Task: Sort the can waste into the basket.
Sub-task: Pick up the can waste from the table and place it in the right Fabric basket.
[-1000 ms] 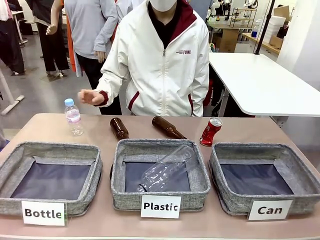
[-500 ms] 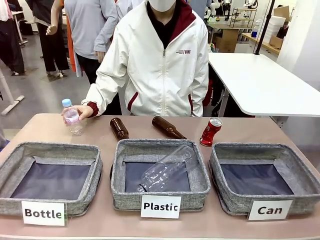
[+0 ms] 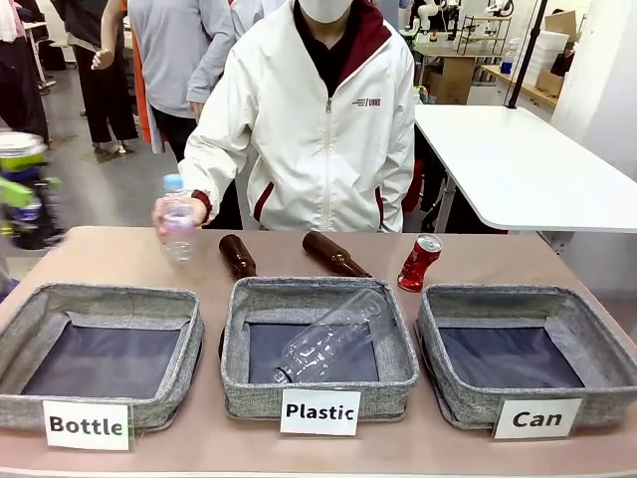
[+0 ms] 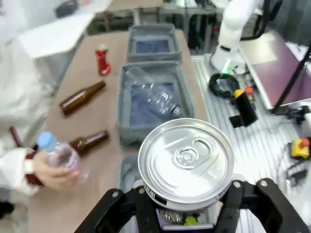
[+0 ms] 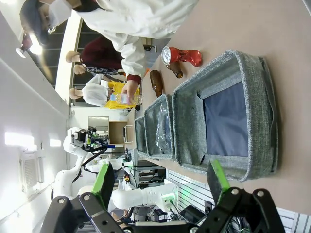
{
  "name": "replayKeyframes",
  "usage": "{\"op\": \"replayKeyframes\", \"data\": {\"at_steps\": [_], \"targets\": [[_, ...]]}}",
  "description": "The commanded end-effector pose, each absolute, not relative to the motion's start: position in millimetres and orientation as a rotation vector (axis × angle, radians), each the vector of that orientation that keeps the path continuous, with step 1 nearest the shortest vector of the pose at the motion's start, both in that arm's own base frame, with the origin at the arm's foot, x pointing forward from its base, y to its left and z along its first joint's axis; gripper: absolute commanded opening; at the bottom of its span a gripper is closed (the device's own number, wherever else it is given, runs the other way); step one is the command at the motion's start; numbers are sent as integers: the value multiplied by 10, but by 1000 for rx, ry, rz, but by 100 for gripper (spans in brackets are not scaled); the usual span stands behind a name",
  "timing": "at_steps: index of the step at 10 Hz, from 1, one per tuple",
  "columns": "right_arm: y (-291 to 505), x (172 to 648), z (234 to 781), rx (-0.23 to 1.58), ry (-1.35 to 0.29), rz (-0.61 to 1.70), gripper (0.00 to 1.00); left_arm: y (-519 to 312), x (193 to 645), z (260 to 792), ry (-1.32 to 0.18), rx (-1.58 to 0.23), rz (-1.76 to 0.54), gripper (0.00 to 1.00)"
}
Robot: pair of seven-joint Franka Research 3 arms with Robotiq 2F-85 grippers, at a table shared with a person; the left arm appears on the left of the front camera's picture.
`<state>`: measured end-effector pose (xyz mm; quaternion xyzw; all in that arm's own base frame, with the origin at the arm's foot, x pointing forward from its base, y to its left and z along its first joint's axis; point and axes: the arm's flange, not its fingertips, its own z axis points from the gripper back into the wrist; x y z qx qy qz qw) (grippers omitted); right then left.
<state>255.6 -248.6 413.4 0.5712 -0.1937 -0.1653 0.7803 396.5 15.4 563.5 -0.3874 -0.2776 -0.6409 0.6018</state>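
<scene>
At the table's left edge, your left gripper (image 4: 187, 206) is swinging into the front view, where a second ago no arm was showing. Its fingers are clamped tight on the blue can (image 4: 186, 162), silver top facing the wrist camera. So one can is up and travelling, but the Can basket (image 3: 518, 296) is sitting at the right end by the front edge, and you're facing a crossing of the whole table (image 3: 109, 261).

The person's hand (image 3: 167, 221) has just lifted the plastic bottle (image 3: 177, 214) and is carrying it toward the middle along the far edge. That's looking like the main thing in your way.

The red can (image 3: 420, 261) is leaning just beyond the Can basket's far-left corner, untouched. Your right gripper (image 5: 160, 187) is hanging wide open, gripping nothing, looking down at the Can basket. Brown bottles (image 3: 333, 253) are lying behind the Plastic basket (image 3: 314, 287), which is holding a clear bottle (image 3: 333, 334).
</scene>
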Motion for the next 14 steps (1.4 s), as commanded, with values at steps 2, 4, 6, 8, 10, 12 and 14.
{"op": "replayKeyframes", "data": {"at_steps": [2,4,6,8,10,12,14], "targets": [[-2513,2580,4148,1250,-451,-336,100,-1029,3980,5913,-600,-910,-1656,45],[-2513,2580,4148,1250,-451,-336,100,-1769,4104,5932,-598,-951,-1744,45],[-2513,2580,4148,1250,-451,-336,100,-2070,4204,5829,-579,-939,-1785,45],[-2513,2580,4148,1250,-451,-336,100,-715,4005,5796,-494,-990,-1668,45],[-2513,2580,4148,1250,-451,-336,100,543,3539,5878,-582,-779,-1426,45],[-2513,2580,4148,1250,-451,-336,100,1228,3353,5717,-652,-756,-1320,45],[-2513,2580,4148,1250,-451,-336,100,1391,3355,5554,-684,-764,-1258,45]]}}
